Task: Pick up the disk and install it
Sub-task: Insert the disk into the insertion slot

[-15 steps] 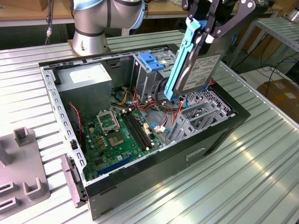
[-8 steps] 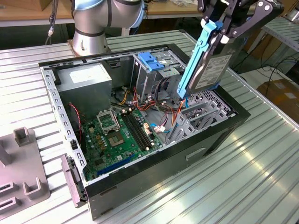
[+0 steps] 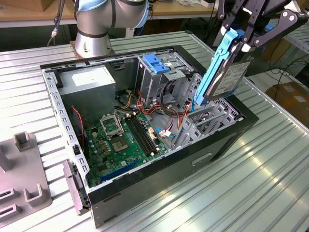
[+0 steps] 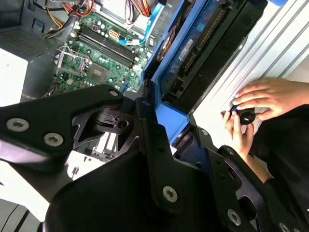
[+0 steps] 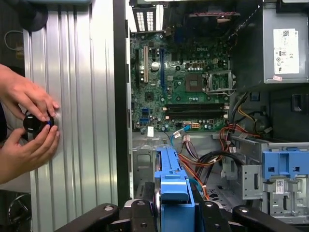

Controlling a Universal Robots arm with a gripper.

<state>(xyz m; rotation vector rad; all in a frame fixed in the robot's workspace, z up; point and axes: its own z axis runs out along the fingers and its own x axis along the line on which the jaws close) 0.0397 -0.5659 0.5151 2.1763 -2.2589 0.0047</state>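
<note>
The disk point(image 3: 231, 77) is a silver-grey drive in a blue carrier. It hangs tilted on edge above the end of the open computer case point(image 3: 145, 181) at the exterior view's right. My gripper point(image 3: 243, 42) is shut on the disk's upper end, its black fingers point(image 3: 253, 36) clamping the blue carrier. In the second wrist view the disk point(image 4: 203, 43) reaches away from the gripper point(image 4: 161, 113) toward the top right. In the first wrist view the blue carrier point(image 5: 175, 186) sticks out between the fingers point(image 5: 145, 212), over the case's cabling.
Inside the case sit a motherboard point(image 3: 120, 140), a grey power-supply box point(image 3: 89, 84) and a metal drive cage with a blue handle point(image 3: 157, 63). A person's hands point(image 5: 29, 121) hold a black knob beside the case. A grey fixture point(image 3: 24, 179) lies at the exterior view's left.
</note>
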